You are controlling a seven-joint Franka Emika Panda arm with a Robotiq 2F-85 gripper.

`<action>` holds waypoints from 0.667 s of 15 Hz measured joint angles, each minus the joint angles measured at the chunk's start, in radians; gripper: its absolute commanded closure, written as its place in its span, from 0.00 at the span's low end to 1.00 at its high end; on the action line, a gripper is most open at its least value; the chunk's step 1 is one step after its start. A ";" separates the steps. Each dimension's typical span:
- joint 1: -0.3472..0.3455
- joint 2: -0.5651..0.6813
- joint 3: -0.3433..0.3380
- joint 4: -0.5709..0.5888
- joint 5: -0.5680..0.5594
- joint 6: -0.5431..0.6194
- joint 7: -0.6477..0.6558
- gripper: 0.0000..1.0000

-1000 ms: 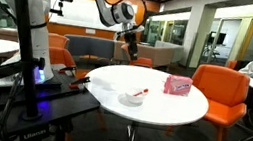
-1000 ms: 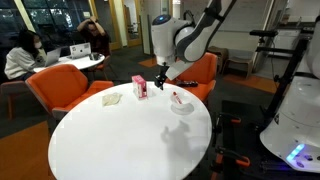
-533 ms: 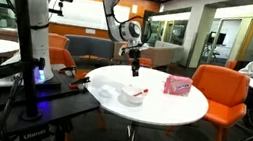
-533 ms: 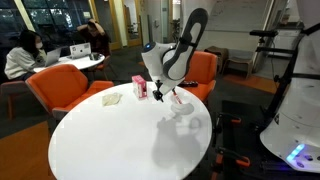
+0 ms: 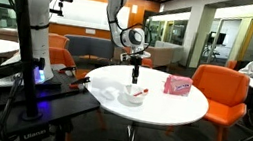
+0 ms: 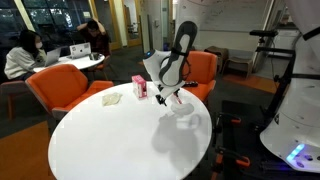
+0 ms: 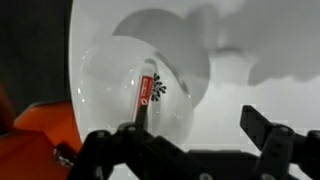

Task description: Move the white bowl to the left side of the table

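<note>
Hovering just above the white bowl (image 5: 134,99), the claw (image 5: 134,75) stands open, and the bowl rests near the edge of the surface (image 5: 187,106). I think one finger should go inside the rim before closing, slowly.

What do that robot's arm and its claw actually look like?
The arm is built of rounded, glossy white segments with dark bands at the joints. Its gripper is black, with two blocky black fingers. No markings are readable.
</note>
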 measured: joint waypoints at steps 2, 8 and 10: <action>0.008 0.022 -0.014 0.014 0.032 0.000 -0.024 0.00; 0.026 0.079 -0.030 0.054 0.105 0.000 -0.098 0.35; 0.032 0.094 -0.038 0.063 0.124 0.000 -0.116 0.44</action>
